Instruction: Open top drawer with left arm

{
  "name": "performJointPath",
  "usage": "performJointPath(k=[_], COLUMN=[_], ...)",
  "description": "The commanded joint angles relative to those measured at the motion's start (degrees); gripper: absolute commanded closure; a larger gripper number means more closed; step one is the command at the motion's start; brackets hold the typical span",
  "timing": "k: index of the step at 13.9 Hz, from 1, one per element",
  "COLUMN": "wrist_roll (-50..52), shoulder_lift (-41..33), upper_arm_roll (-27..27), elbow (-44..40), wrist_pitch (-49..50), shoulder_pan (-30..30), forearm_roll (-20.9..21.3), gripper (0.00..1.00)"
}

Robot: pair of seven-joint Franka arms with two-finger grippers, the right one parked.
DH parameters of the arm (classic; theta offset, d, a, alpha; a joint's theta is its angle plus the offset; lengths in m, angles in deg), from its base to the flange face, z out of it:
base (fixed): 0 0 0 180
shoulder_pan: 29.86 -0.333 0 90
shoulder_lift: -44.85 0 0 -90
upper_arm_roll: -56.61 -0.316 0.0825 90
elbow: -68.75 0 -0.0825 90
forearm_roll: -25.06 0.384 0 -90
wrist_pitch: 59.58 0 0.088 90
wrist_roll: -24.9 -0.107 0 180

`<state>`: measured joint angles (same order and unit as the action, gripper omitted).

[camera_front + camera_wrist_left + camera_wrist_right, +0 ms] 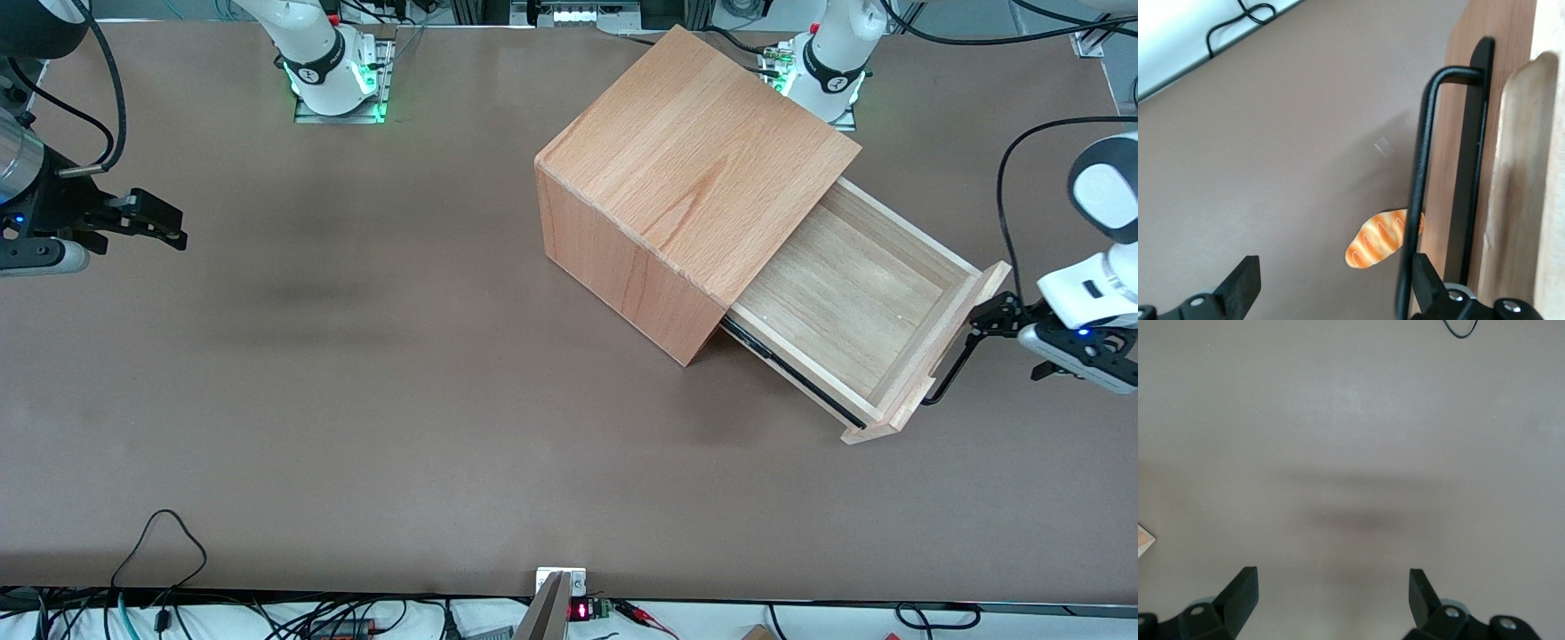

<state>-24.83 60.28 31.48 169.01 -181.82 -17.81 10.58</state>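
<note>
At the handle (1418, 180) of the top drawer (853, 302), which juts well out of its casing (685, 204), we see the left arm's hand (1331, 283) spread wide, one finger (1426, 277) beside the bar. Only the wrist view shows a toy bread loaf (1378, 238) on the worktop (356, 373).

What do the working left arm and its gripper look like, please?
The left arm is bulky and white with a dark-grey round joint cap; a black cable arcs beside it. Its white hand carries a small blue light. The gripper, at the top drawer's black handle, has small black jaws, spread apart.
</note>
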Motion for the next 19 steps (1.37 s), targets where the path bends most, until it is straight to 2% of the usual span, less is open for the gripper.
performJointPath(k=[1, 5, 7, 10, 13, 19], wrist_roll=[0.1, 10.5, 18.7, 34.0, 41.6, 42.1], shoulder_lift=[-0.9, -5.1, -8.6, -12.7, -14.3, -14.2], upper_arm_roll=[-0.9, -0.5, -0.2, 3.2, 4.8, 4.7], elbow=[-5.7, -8.4, -8.8, -11.4, -13.2, -13.2], wrist_pitch=[7.6, 15.9, 21.3, 31.8, 36.6, 36.3], shoulder_pan=[-0.9, -0.2, 1.2, 1.7, 1.7, 1.7], forearm_roll=[1.3, 8.0, 10.8, 13.6, 13.7, 13.7], gripper=[0.0, 0.0, 0.0, 0.0, 0.0, 0.0])
